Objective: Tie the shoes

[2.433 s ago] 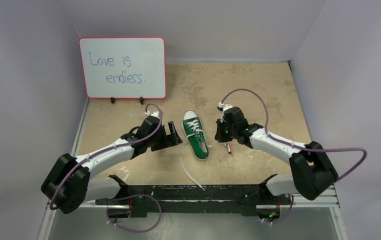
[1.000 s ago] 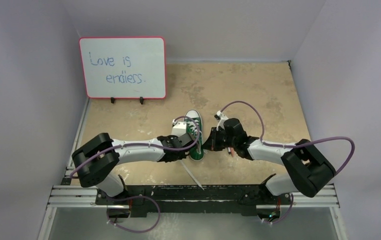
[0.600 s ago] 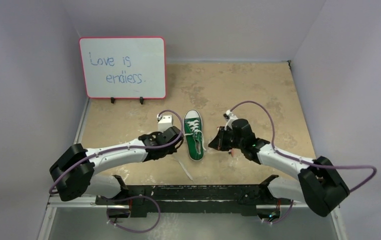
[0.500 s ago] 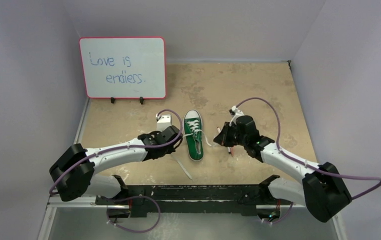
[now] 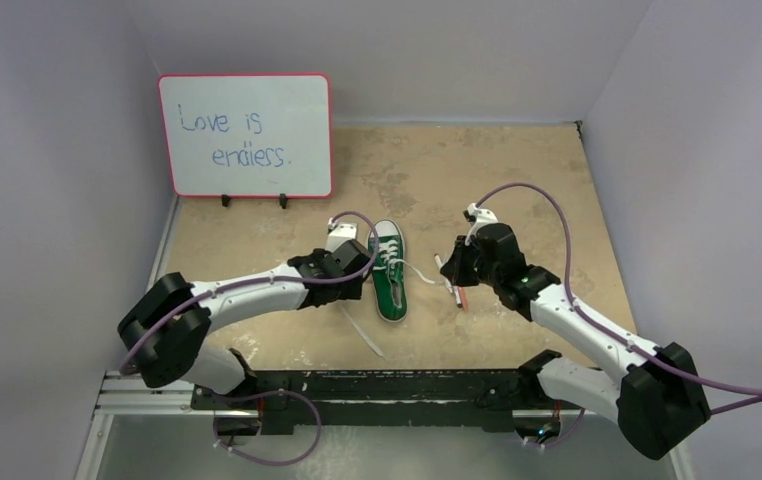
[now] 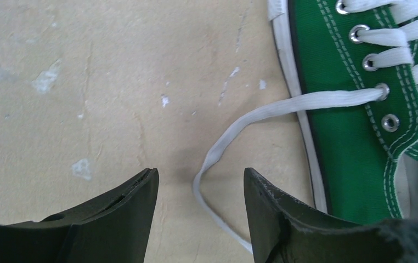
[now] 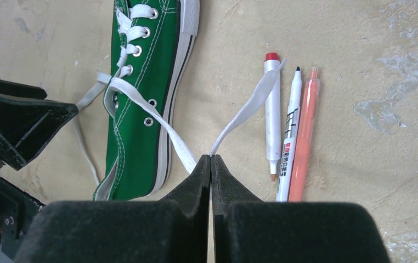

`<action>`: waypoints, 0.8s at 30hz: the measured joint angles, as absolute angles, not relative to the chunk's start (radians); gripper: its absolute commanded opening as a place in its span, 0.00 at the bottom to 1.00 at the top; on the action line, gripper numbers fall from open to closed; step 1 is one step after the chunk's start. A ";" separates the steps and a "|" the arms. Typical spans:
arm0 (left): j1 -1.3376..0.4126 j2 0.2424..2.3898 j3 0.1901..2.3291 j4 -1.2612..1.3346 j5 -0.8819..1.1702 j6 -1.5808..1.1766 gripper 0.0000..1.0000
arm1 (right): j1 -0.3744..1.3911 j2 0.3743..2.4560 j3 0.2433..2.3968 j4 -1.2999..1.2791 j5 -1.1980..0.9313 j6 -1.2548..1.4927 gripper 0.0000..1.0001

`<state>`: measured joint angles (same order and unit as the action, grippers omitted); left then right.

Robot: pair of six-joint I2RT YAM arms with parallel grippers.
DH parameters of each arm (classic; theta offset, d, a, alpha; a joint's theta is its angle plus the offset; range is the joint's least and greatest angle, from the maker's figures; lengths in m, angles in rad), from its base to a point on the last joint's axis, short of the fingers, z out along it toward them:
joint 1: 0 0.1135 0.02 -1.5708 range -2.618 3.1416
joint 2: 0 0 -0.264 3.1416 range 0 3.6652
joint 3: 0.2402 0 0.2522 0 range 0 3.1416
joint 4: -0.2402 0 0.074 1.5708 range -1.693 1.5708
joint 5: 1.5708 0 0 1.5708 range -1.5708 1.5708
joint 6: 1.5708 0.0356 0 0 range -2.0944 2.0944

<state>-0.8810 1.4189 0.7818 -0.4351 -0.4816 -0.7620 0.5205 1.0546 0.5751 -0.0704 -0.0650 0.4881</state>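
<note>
green sneaker sits near the middle of the table, toe at 12 o'clock, heel at 6, sole down, laces untied. left gripper is at the shoe's 9 o'clock, low over the table, jaws spread apart and holding nothing. left lace leaves an eyelet on the shoe's side, lies on the table and bends through the gap between the two fingers; cannot tell if it touches either one. right gripper is at the shoe's 3 o'clock, fingers pinched together on the right lace. that lace runs slack from the eyelets, over the shoe's white sole edge, to the fingertips, and its free end goes off toward 1 o'clock, crossing the top of the red-capped pen. black-tipped pen and orange pen lie side by side just right of it, all at the shoe's 3 o'clock. whiteboard with handwriting stands at 10 o'clock from the shoe, near the back wall.
</note>
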 measured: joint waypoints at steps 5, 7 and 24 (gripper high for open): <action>-0.881 1.514 0.824 -0.383 -0.457 -0.673 0.59 | 0.521 1.054 0.575 -0.078 -0.065 0.477 0.00; -0.881 1.561 0.845 -0.366 -0.456 -0.650 0.58 | 0.521 1.053 0.575 -0.078 -0.065 0.475 0.00; -0.884 1.578 0.793 -0.251 -0.469 -0.672 0.00 | 0.506 1.013 0.575 -0.080 -0.055 0.469 0.00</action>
